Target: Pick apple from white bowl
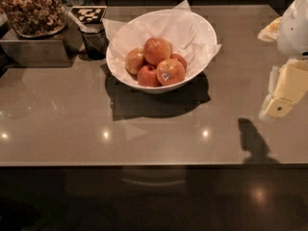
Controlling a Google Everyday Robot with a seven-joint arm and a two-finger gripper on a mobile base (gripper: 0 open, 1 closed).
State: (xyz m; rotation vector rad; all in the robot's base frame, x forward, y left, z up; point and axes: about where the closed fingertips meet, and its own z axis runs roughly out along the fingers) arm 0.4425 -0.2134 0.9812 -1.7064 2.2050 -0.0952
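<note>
One apple (pixel 157 50), topmost in the white bowl (pixel 204 36), lies well left of my pincer (pixel 284 91), which hangs over the counter's (pixel 57 105) right edge; it is wide open.

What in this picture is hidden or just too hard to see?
All in the camera view:
Claw, right edge above the table: partly cut off by the frame.
White bowl: lower apples hidden under the top apple; count unclear.
Sticker: too small to read.
Nut container: cut off at top left.
</note>
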